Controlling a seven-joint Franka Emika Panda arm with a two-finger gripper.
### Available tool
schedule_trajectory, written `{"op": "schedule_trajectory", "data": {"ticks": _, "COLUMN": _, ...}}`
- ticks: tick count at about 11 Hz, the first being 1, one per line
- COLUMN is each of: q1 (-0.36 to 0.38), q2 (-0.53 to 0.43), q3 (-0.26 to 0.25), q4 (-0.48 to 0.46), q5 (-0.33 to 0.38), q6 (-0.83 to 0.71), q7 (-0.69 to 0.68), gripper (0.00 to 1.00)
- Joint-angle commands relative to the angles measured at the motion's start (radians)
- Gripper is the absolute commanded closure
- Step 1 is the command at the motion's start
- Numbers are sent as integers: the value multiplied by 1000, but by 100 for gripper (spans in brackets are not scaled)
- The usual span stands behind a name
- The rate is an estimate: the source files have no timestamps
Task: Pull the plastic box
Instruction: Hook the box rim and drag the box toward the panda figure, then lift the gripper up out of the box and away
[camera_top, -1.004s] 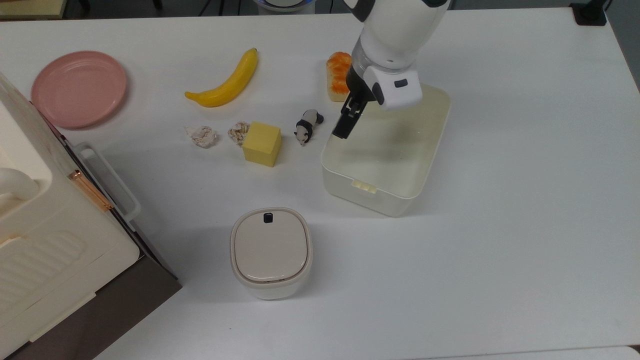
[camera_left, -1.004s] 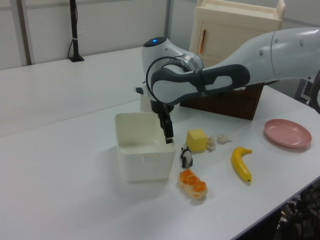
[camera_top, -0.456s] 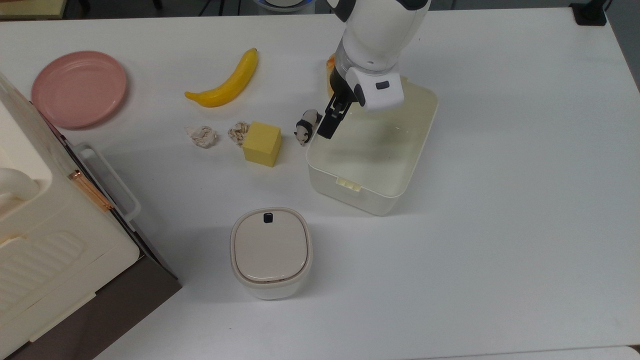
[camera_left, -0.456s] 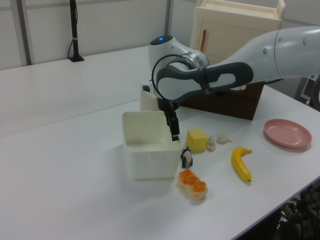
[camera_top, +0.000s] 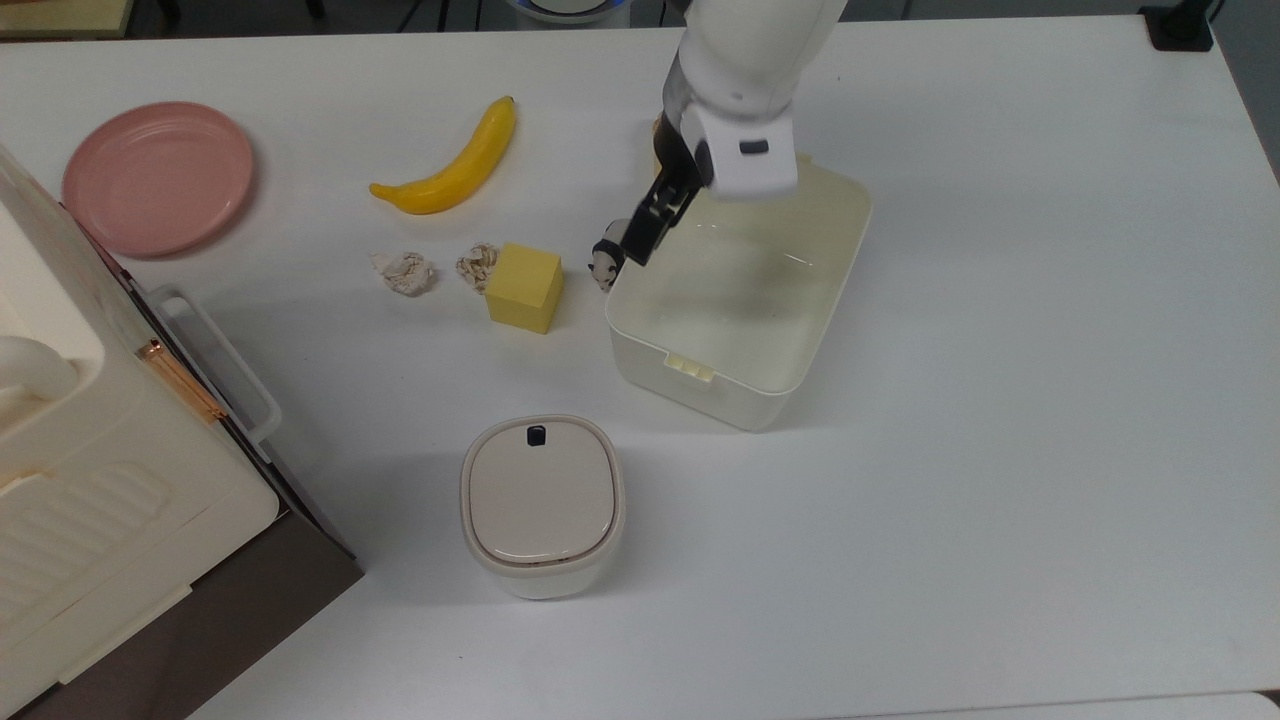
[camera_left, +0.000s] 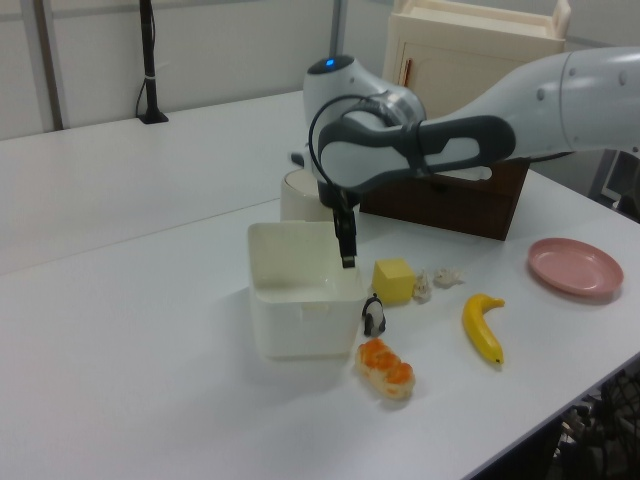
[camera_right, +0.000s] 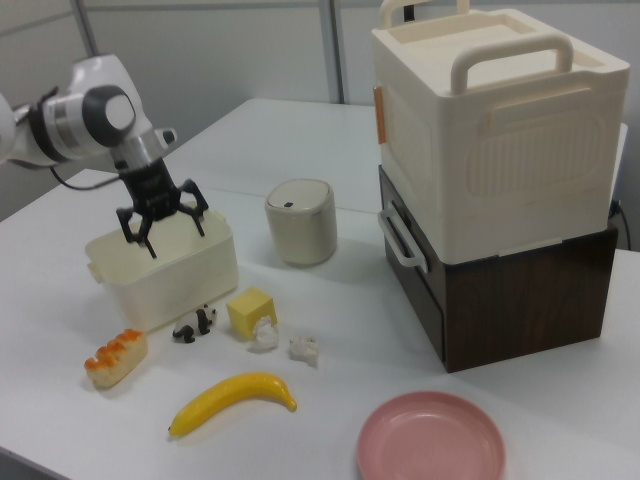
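The plastic box (camera_top: 700, 385) is a cream-white lidless tub with nothing inside, standing mid-table; it also shows in the left view (camera_left: 300, 325) and the right view (camera_right: 170, 290). My gripper (camera_top: 640, 238) hangs over the box's wall on the top view's left, pointing down. In the right view the gripper (camera_right: 176, 235) is open, with its fingers spread at rim height and nothing held between them. The left view shows the gripper (camera_left: 346, 250) at the box's rim on the left view's right.
A toy panda (camera_top: 603, 265) lies right against the box's wall, beside a yellow cube (camera_top: 524, 287) and two paper wads (camera_top: 405, 272). A banana (camera_top: 455, 165), a pink plate (camera_top: 158, 177), a bread toy (camera_left: 385, 367), a beige-lidded container (camera_top: 542, 505) and a cream cabinet (camera_top: 100, 480) stand around.
The box has slid toward the top view's left, up to the panda, along with the gripper. The gripper has also risen a little.
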Motion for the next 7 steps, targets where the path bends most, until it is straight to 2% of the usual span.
{"op": "schedule_trajectory", "data": {"ticks": 1, "q1": 8, "q2": -137, "q3": -4, "q4": 16, "q5": 80, "q6": -34, "q7": 419, "gripper": 0}}
{"op": "schedule_trajectory", "data": {"ticks": 2, "q1": -9, "q2": -181, "q3": -4, "q4": 26, "q5": 113, "q6": -105, "q7": 508, "gripper": 0}}
{"op": "schedule_trajectory", "data": {"ticks": 4, "q1": -88, "q2": -221, "q3": -4, "q4": 109, "q5": 151, "q6": -280, "q7": 662, "gripper": 0}}
{"op": "schedule_trajectory", "data": {"ticks": 5, "q1": -133, "q2": -223, "q3": -4, "q4": 143, "q5": 166, "q6": -302, "q7": 728, "gripper": 0}}
{"op": "schedule_trajectory", "data": {"ticks": 7, "q1": -199, "q2": -241, "q3": -11, "q4": 146, "q5": 183, "q6": -286, "q7": 867, "gripper": 0}}
